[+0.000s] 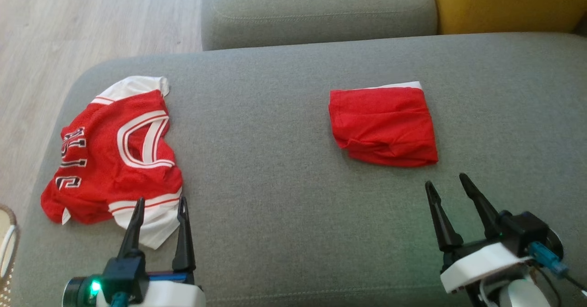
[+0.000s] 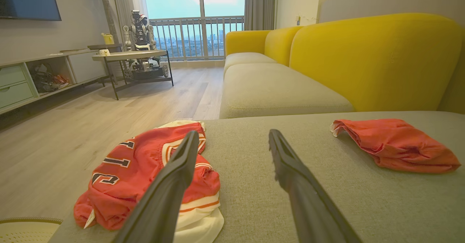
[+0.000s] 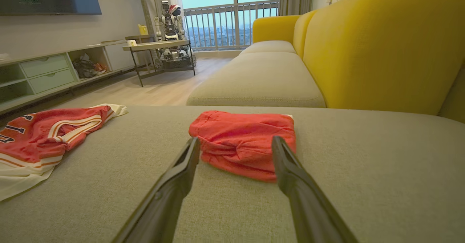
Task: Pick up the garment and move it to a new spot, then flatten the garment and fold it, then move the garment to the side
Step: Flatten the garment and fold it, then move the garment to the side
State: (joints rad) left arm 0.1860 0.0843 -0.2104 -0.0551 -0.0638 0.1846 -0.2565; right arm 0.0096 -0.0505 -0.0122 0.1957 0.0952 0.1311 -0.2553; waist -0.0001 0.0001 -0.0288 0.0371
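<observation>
Two garments on the grey sofa cushion [image 1: 275,192], well apart. At the right, a folded red garment [image 1: 383,125], slightly longer left to right, white edge on the far side. At the left, a crumpled jersey [image 1: 114,155], long axis near to far. Left gripper [image 1: 162,200] at the jersey's near white hem, fingers spread, empty. Right gripper [image 1: 445,179] just short of the folded garment, spread, empty, tilted leftward.

A grey cushion [image 1: 284,197] carried two pieces of clothing, well apart. Toward its left end lay a red jersey [image 1: 105,155], crumpled, with white trim, dark lettering and a white hem bunched at the near side. Toward the right lay a folded garment [image 1: 383,125], a compact red rectangle with a white strip along its far edge.
</observation>
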